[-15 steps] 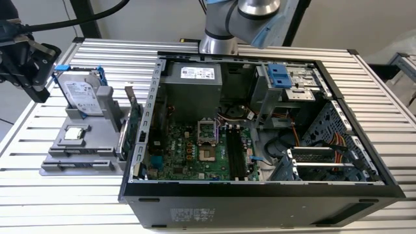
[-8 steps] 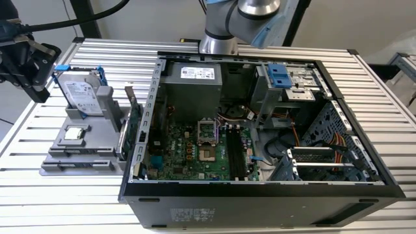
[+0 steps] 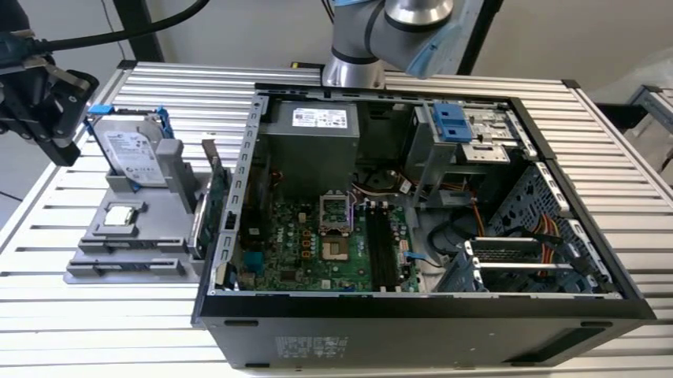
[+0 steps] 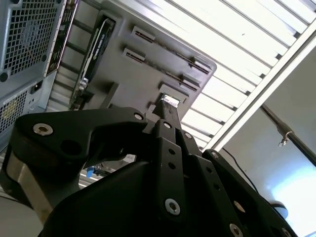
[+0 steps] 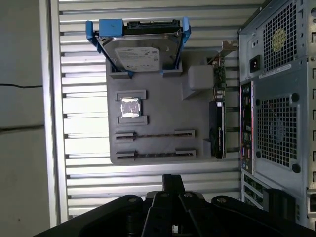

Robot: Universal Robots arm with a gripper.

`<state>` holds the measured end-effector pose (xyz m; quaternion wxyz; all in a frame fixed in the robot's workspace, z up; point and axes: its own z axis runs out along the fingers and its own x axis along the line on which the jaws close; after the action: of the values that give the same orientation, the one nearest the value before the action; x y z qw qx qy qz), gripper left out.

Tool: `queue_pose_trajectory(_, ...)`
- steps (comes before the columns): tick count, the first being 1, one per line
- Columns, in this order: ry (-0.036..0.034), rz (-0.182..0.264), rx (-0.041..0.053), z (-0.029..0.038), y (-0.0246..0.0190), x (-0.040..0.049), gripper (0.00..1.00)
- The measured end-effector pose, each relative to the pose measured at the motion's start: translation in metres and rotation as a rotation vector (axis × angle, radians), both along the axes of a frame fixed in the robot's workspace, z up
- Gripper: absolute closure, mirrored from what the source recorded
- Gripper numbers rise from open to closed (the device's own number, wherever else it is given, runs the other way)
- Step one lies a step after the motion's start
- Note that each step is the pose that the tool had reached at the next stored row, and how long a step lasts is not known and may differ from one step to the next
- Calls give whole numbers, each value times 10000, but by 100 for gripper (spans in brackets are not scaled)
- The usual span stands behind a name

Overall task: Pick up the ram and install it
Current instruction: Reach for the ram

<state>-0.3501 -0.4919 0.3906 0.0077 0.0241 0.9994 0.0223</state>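
Slatted metal table [image 3: 94, 323], pale ribs running side to side across the exterior view, closed off by a plain rail at the edge. Resting directly on the slats, toward the exterior view's right: open case [image 3: 421, 335], dark, laid on its side with the innards facing up. Just beside it, on the exterior view's left: grey tray [image 3: 137, 269], flat on the ribs, close against the case wall, touching or apart not clear. In the first wrist view, ribs passing under tray and case alike, rail along the far side of the tray.
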Motion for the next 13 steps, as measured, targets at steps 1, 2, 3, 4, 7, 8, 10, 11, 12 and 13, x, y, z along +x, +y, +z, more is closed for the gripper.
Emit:
queue_pose_trajectory(1,1,53,-1,0,0,0,100)
queue_pose_trajectory(2,0,105,-1,1,0,-1,100)
queue_pose_trajectory(3,0,160,-2,0,0,-2,100)
queue_pose_trajectory(4,0,208,-2,0,0,-3,100)
queue_pose_trajectory(7,0,357,-2,0,0,-5,100)
queue_pose_trajectory(8,0,420,-3,0,0,-6,100)
queue_pose_trajectory(10,-1,539,-3,0,0,-8,100)
queue_pose_trajectory(11,0,596,-4,0,0,-8,100)
queue_pose_trajectory(12,0,645,-4,0,0,-9,100)
queue_pose_trajectory(13,0,669,-4,0,0,-8,100)
